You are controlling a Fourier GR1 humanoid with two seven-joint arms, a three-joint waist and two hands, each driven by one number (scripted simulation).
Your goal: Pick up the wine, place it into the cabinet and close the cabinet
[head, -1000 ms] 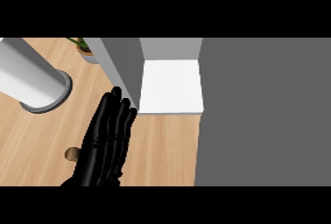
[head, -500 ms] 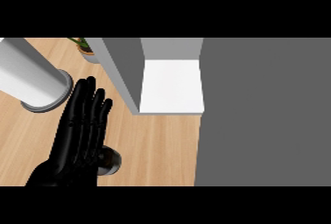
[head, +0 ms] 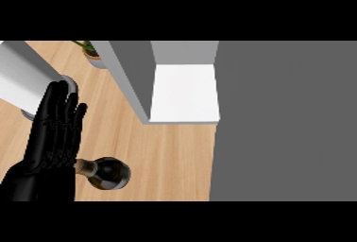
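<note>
The wine bottle (head: 105,172) stood on the wooden counter (head: 167,151), seen from almost straight above, its cork-coloured neck pointing toward the black hand (head: 52,137) just beside it; that hand, the only one in view and at the bottle's left, was held flat with its fingers straight and close together, pointing away from the robot, and it gripped nothing; whether its edge touched the bottle's neck could not be told. Beyond the bottle and to its right the cabinet (head: 136,75) was open, its grey wall framing a bare white shelf (head: 185,92); a broad grey panel (head: 286,123), probably the door, filled the view to the bottle's right. A grey cylinder (head: 24,78) lay beyond the hand, and a potted plant (head: 89,52) farther beyond the bottle. Judged from this, nothing of the task was done: the bottle was not yet grasped, lifting, shelving and closing the door all remained.
</note>
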